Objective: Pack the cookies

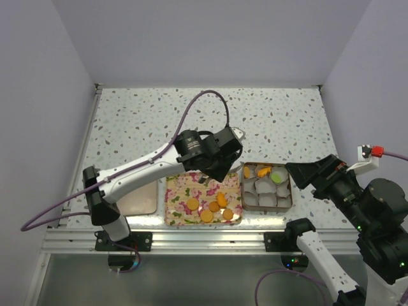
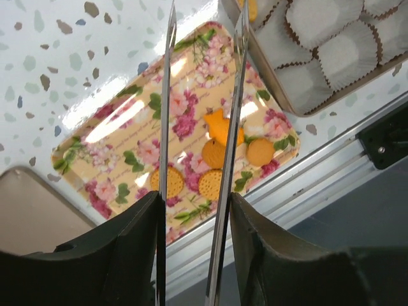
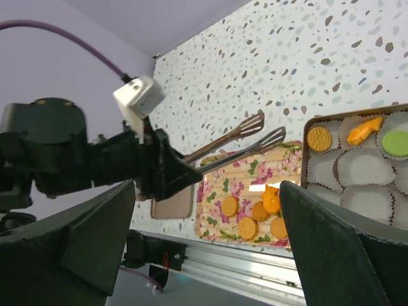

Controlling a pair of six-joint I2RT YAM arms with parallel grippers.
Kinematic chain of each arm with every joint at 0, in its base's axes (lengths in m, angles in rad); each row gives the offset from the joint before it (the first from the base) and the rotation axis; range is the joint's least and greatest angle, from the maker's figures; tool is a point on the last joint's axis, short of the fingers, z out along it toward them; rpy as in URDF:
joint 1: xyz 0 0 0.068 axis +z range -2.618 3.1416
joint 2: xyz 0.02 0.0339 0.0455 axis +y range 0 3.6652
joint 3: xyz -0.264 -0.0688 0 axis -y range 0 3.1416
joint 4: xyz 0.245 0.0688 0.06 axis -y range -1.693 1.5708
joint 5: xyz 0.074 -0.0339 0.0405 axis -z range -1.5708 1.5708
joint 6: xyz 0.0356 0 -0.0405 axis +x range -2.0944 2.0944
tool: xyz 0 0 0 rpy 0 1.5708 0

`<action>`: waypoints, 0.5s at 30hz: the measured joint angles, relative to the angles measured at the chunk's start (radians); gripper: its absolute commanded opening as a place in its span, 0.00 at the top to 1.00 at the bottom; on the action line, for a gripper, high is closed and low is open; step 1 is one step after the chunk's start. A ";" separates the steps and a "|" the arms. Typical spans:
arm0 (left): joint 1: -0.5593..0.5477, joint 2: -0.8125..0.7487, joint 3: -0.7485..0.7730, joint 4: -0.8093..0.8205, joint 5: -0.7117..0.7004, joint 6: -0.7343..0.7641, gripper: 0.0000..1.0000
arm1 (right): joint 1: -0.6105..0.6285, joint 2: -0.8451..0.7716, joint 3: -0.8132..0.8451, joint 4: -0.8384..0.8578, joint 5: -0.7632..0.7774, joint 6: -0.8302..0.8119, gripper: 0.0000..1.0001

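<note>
Orange cookies (image 2: 210,183) are found in two places. We count five on the floral tray (image 1: 178,188) at the near edge of the tabletop (image 1: 146,127): four round discs and one irregular orange piece, bunched toward the tray's right half. Three more sit in the tin (image 1: 268,208) just right of the tray, each in a white paper cup (image 3: 357,169) along the tin's far row. These are a round orange one, an irregular orange one and a light green one (image 3: 395,141).

The left gripper (image 3: 266,129), fitted with long thin tongs, hangs in the air over the far edge of the tray and tin. Its blades stand apart with nothing between them. The right gripper (image 1: 296,171) is spread wide and holds nothing, just right of the tin. We also note a plain brown tray (image 1: 140,201) lying beside the floral one on its left.
</note>
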 measured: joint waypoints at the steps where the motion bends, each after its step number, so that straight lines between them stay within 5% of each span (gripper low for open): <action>1: 0.001 -0.039 -0.028 0.002 0.000 -0.003 0.50 | 0.000 0.000 -0.004 0.000 0.000 0.000 0.01; 8: 0.002 -0.261 -0.259 -0.012 0.009 -0.031 0.54 | 0.000 -0.005 -0.055 0.009 -0.009 0.017 0.01; 15: -0.013 -0.305 -0.421 -0.008 0.082 -0.053 0.55 | 0.000 -0.018 -0.115 0.029 -0.034 0.049 0.01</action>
